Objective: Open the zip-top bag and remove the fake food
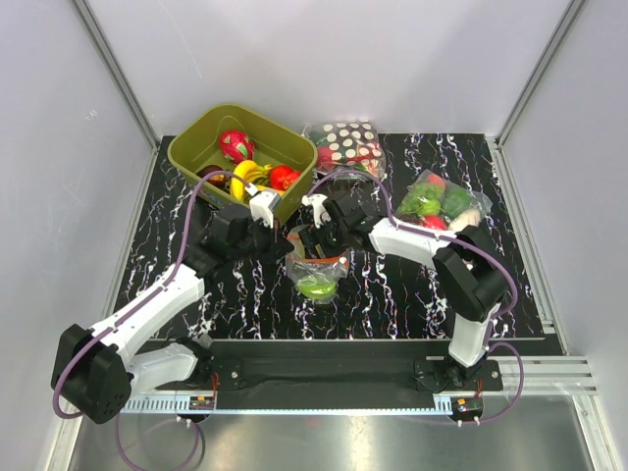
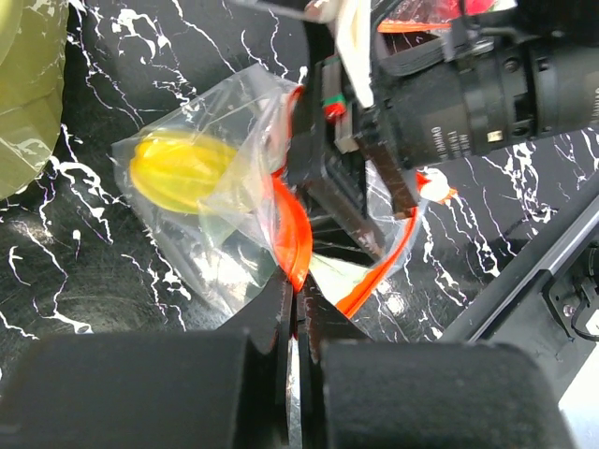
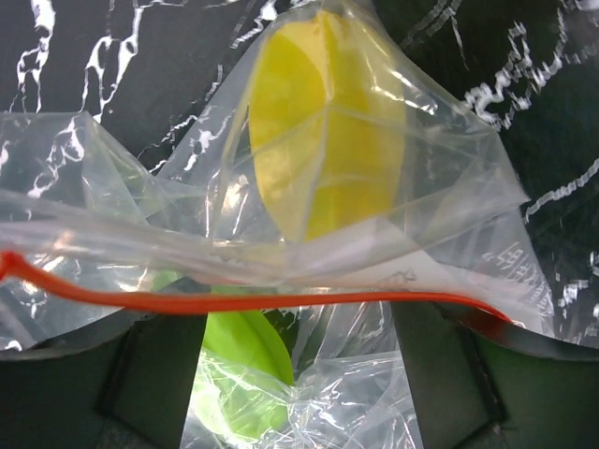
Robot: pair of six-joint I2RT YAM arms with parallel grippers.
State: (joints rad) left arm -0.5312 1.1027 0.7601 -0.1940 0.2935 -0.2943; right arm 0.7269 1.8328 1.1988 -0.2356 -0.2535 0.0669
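Observation:
The zip-top bag (image 1: 324, 267) lies at mid-table between my two grippers. Its orange-red zip strip (image 2: 292, 229) is parted into two lips. My left gripper (image 2: 298, 292) is shut on one lip of the strip; it also shows in the top view (image 1: 287, 245). My right gripper (image 3: 299, 318) is open, its fingers (image 3: 154, 374) spread wide at the bag's mouth, with the other lip (image 3: 281, 301) stretched across them. Inside the bag I see a yellow lemon-like piece (image 3: 318, 122) and a green piece (image 3: 239, 351). The green piece also shows in the top view (image 1: 316, 286).
An olive-green bin (image 1: 196, 142) at the back left holds a banana (image 1: 247, 177), a red fruit (image 1: 283, 177) and a dragon fruit toy (image 1: 235, 144). A polka-dot bag (image 1: 345, 144) lies at the back, and a bag of vegetables (image 1: 437, 201) at the right.

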